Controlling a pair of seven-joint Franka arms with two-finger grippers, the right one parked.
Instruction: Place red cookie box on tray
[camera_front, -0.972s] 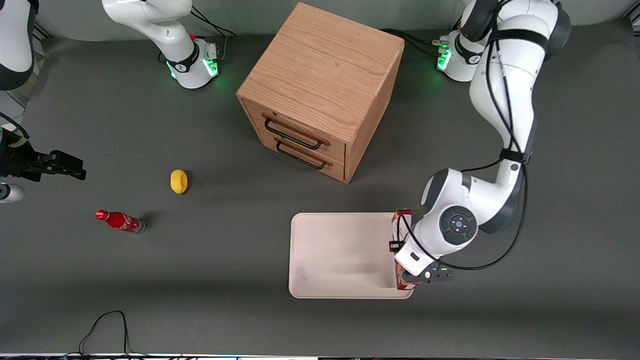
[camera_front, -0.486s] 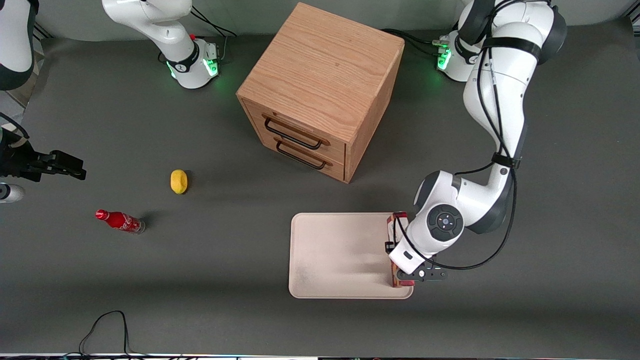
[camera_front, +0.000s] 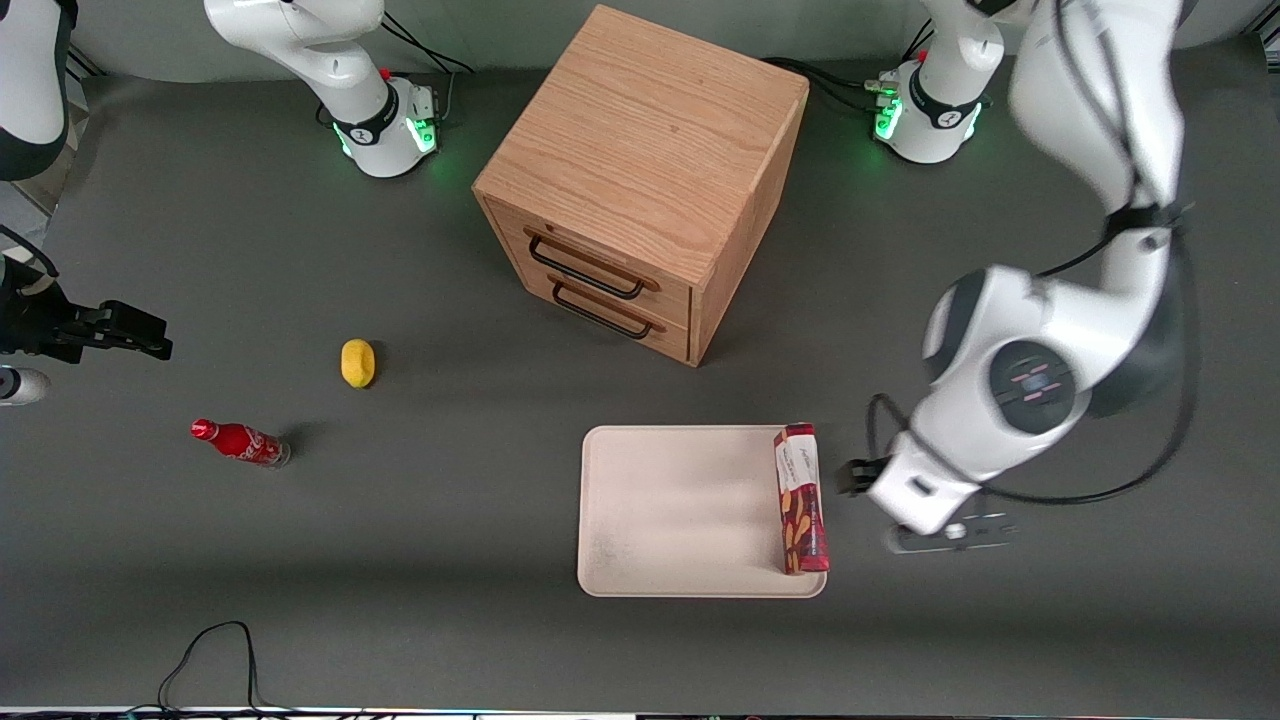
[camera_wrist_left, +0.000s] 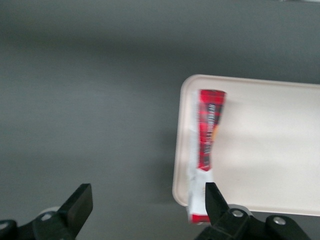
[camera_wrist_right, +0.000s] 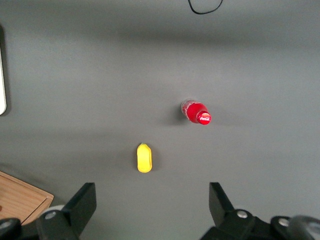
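I see the red cookie box (camera_front: 801, 498) lying flat on the tray (camera_front: 680, 510), along the tray's edge toward the working arm's end of the worktop (camera_front: 400, 560), its white label end farther from the front camera. In the left wrist view the box (camera_wrist_left: 205, 150) rests against the tray's low rim (camera_wrist_left: 179, 150), with one end just overhanging a rounded corner. My claw (camera_wrist_left: 145, 212) hangs empty above the bare worktop just beside the tray, its fingers (camera_wrist_left: 77, 202) spread well apart and touching nothing. In the front view the claw (camera_front: 945, 535) sits clear of the box, toward the working arm's end. The wooden drawer cabinet (camera_front: 640, 180) stands farther from the front camera than the tray. A yellow lemon-like object (camera_front: 357, 362) and a small red cola bottle (camera_front: 240, 442) lie toward the parked arm's end.
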